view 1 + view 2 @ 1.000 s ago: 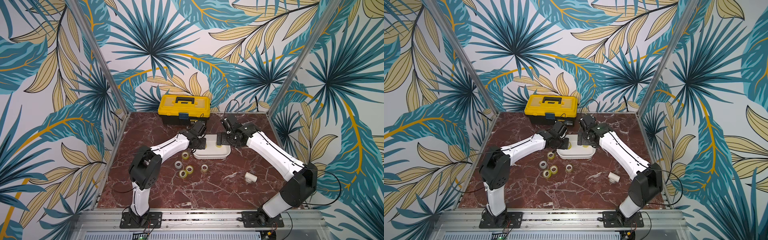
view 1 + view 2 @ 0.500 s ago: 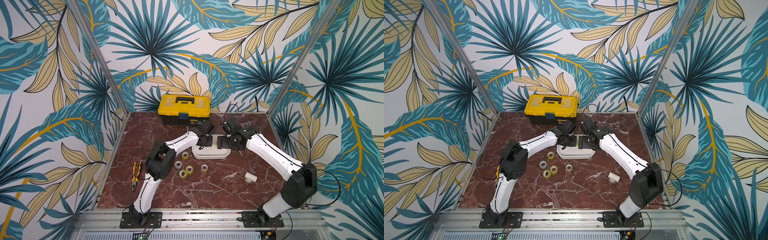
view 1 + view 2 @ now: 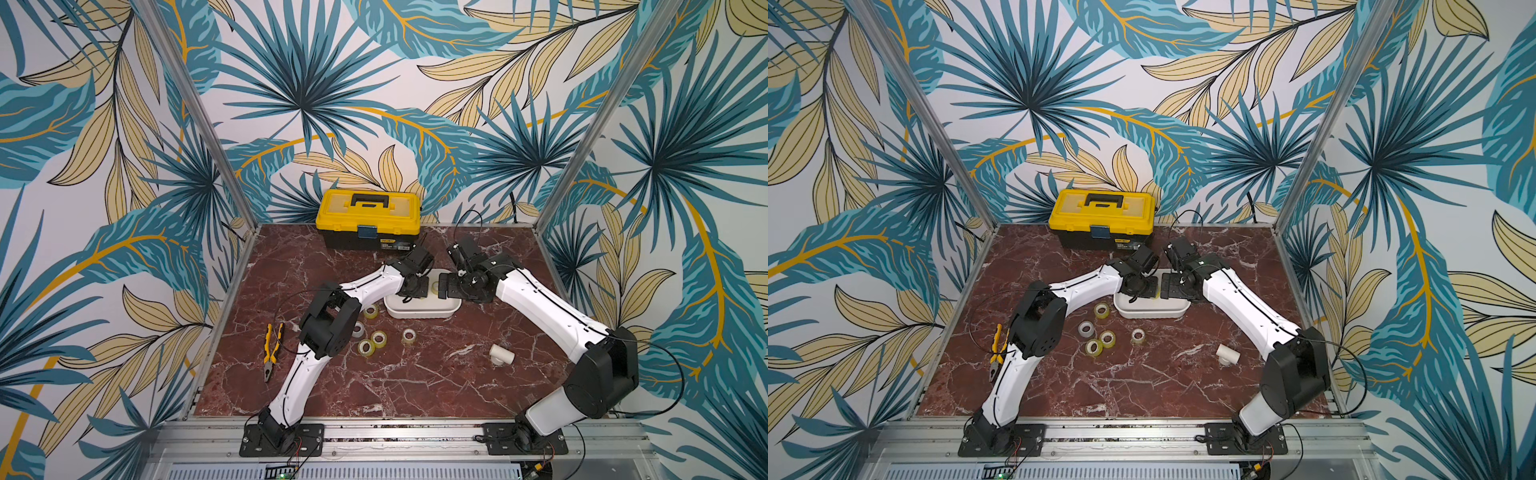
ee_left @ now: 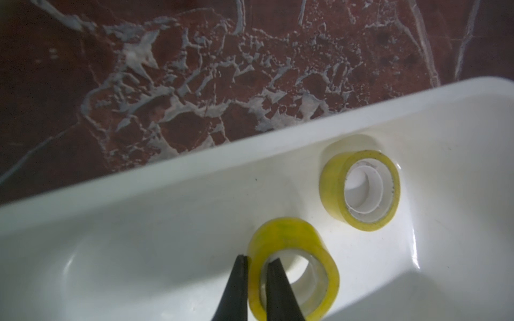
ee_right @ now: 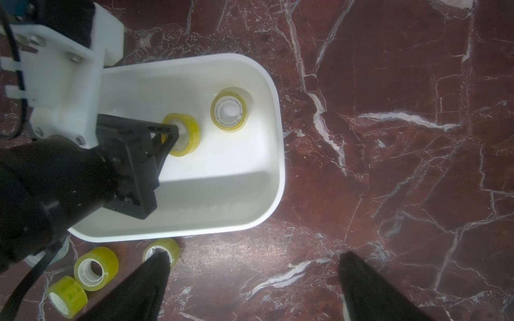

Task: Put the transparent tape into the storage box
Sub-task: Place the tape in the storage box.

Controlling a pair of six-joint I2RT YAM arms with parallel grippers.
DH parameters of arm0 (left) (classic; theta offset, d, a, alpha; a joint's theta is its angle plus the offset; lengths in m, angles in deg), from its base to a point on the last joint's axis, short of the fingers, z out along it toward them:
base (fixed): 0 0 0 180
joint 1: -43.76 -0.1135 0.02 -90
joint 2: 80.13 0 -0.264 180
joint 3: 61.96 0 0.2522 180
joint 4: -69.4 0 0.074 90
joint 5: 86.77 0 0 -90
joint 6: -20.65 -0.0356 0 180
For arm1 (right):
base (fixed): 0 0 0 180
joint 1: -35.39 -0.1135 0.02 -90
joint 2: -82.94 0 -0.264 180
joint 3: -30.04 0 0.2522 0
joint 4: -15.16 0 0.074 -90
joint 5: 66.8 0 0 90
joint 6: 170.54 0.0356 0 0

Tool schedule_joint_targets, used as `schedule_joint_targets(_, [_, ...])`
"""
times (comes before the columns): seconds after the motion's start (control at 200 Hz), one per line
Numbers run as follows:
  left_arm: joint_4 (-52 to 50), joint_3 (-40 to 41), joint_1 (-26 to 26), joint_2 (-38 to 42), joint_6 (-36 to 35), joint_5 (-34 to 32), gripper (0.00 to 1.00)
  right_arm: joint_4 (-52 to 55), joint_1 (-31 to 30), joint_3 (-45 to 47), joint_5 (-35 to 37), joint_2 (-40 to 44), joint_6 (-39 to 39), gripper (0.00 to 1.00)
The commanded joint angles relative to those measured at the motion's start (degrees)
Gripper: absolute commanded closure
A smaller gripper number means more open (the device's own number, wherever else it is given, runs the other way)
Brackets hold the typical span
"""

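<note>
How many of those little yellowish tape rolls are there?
7. Five tape rolls lie on the marble table beside the white tub; one lies inside it; the left gripper holds another there. None seems hidden.

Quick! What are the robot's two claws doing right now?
Left gripper: shut on a tape roll, over the storage box.
Right gripper: open, holding nothing.

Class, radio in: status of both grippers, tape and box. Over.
Left gripper shut on a tape roll, inside the storage box. Right gripper open, by the box. Second roll in; five rolls on the table. Nothing in the way.
</note>
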Motion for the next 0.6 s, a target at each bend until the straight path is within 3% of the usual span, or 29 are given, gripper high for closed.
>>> schedule_joint_targets(0.0, [0.49, -4.26, 0.27, -1.22, 0.77, -0.30, 1.00, -0.41, 0.49, 1.50, -0.56, 1.47, -0.57, 0.00])
schedule_joint_targets(0.596, [-1.50, -7.85, 0.36, -4.36, 0.85, -0.92, 1.00, -0.95, 2.03, 2.51, -1.92, 1.93, -1.39, 0.00])
